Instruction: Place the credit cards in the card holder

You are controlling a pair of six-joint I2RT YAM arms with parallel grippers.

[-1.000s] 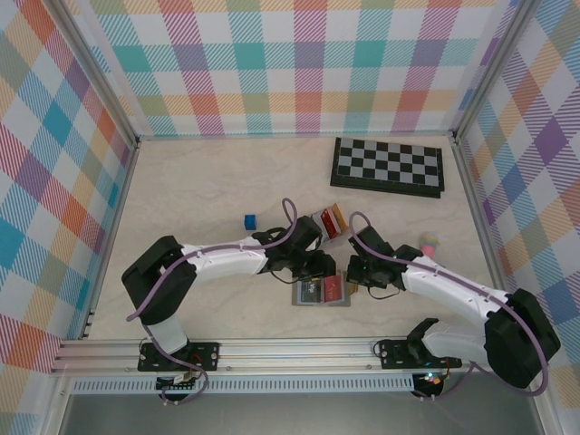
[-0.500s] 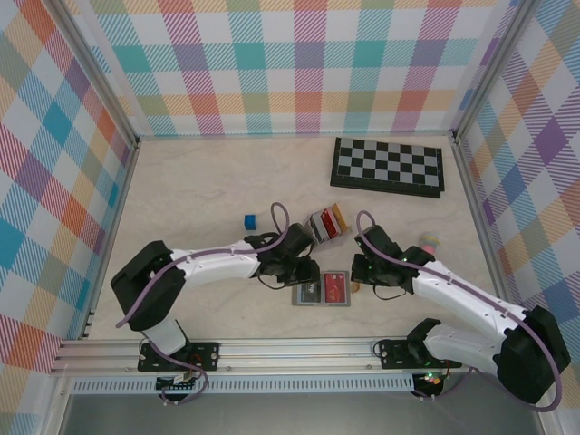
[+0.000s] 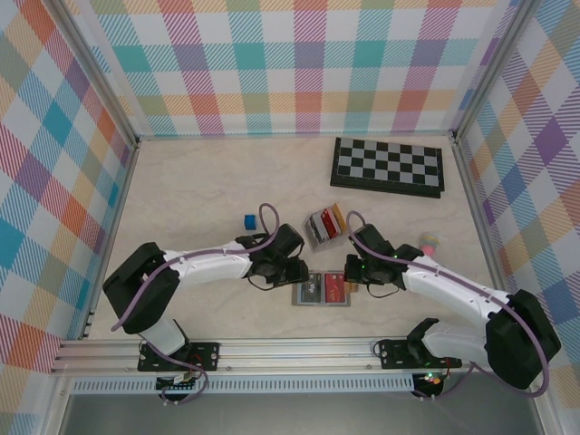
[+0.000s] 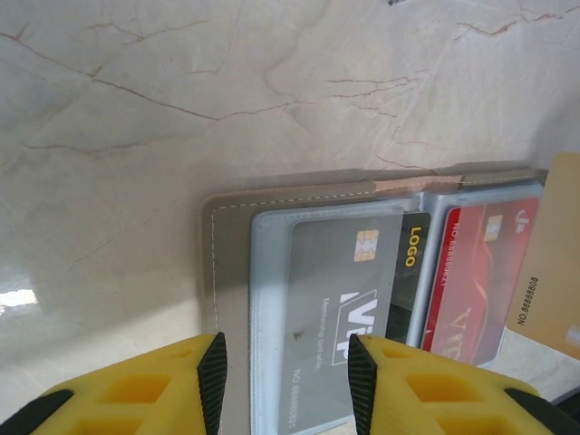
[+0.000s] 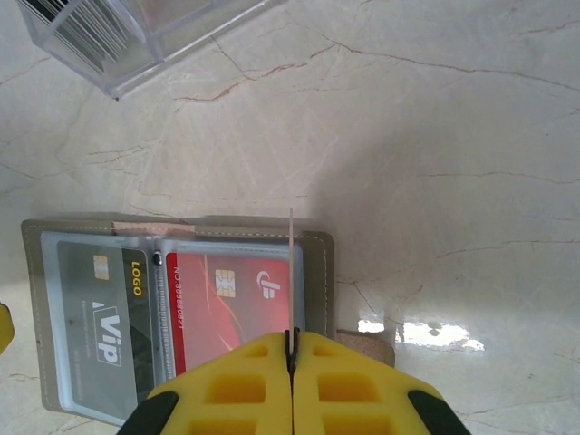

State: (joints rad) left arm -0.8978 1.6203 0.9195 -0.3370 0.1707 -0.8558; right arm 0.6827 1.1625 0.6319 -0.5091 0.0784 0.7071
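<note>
Right claw (image 5: pixel 291 349) clamped on a cream card (image 5: pixel 291 263), edge-on over the holder (image 5: pixel 319 272), right half; we note it edged closer. Left claw (image 4: pixel 285 362), jaws apart, has backed to its left edge

Bright, even overhead light thru-out; top view sharp. Wrist cams: white glare patches on glossy tabletop (image 5: pixel 417 331), soft shadow nr card holder (image 5: pixel 319 272).

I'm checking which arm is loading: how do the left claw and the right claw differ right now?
The left claw stands open and empty; the right claw is shut on a cream card. The left claw hangs over the grey card in the card holder; the right claw over the red card. Both have yellow fingers and point down at the holder.
</note>
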